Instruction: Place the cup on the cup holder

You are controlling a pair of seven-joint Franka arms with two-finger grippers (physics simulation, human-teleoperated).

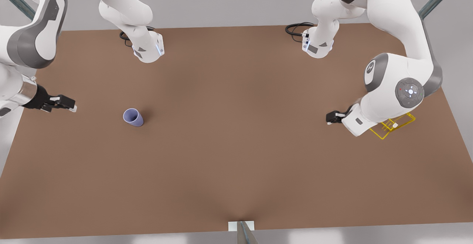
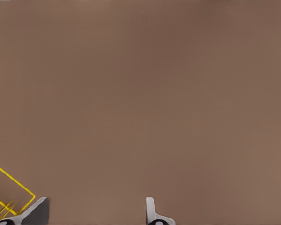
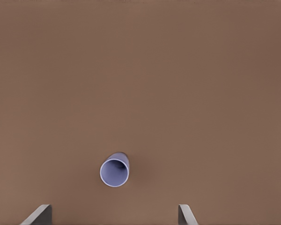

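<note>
The lavender-blue cup (image 1: 133, 117) stands upright on the brown table (image 1: 236, 170) at the front view's left, its open mouth up (image 3: 115, 169). My right gripper (image 1: 73, 107) hovers open to the left of it, a short way off; in the right wrist view its gripper (image 3: 114, 212) has nothing between the fingers. The yellow wire cup holder (image 1: 394, 125) sits at the front view's far right, partly hidden behind the left arm. My left gripper (image 1: 328, 119) is open just beside the cup holder (image 2: 14, 179), holding nothing (image 2: 96, 207).
Both arm bases (image 1: 147, 50) (image 1: 317, 46) stand at the table's far edge with black cables. A metal post (image 1: 245, 233) rises at the near edge. Bare brown table lies between the cup and the holder.
</note>
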